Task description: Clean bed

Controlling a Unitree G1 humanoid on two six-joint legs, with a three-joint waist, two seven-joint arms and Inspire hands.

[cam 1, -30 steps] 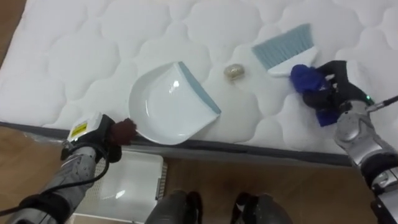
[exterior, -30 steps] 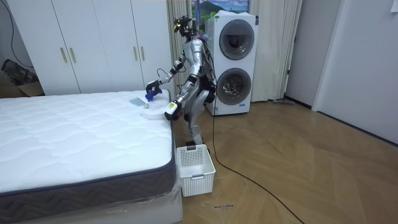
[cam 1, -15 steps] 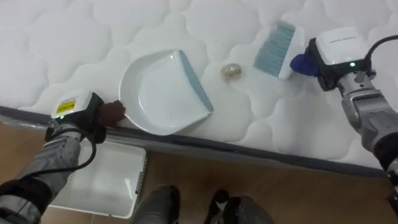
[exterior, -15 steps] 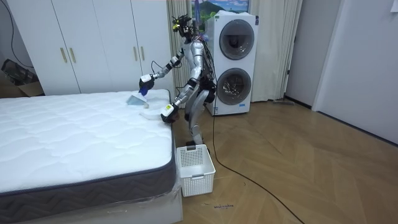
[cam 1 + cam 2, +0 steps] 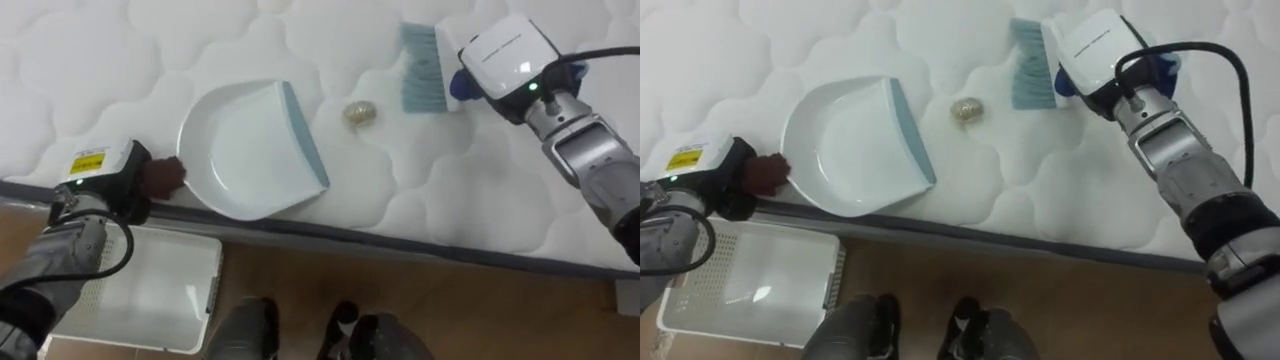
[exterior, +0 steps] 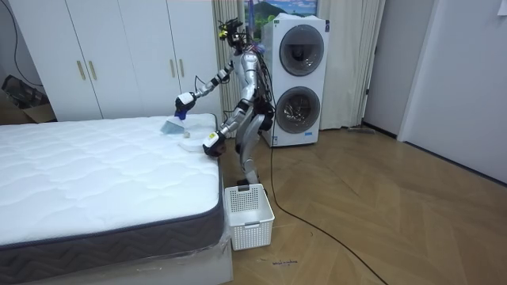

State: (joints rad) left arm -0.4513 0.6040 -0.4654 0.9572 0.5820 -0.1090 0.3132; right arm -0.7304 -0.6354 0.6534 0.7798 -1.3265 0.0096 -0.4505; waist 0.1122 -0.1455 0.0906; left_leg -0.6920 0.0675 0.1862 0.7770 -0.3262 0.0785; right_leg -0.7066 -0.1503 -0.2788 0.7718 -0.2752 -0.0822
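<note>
A white dustpan (image 5: 250,150) with a grey-blue lip lies on the white quilted mattress (image 5: 100,60) near its edge. My left hand (image 5: 105,180) is shut on its brown handle (image 5: 162,175) at the bed's edge. A small crumpled ball of litter (image 5: 359,113) lies just right of the pan's lip. Beyond it, the brush (image 5: 422,68) has its pale blue bristles on the mattress. My right hand (image 5: 505,55) is shut on its blue handle, back of the hand upward. In the room view I stand bent over the bed's corner, right hand (image 6: 184,100) raised.
A white slatted basket (image 5: 150,295) stands on the wooden floor below the bed's edge, under my left arm. Stacked washing machines (image 6: 299,79) are behind me, and white wardrobes (image 6: 119,55) line the wall past the bed.
My right hand has lifted and swung the brush left, closer to the litter, and its bristles now point left. The dustpan and left hand hold still; the view has shifted.
</note>
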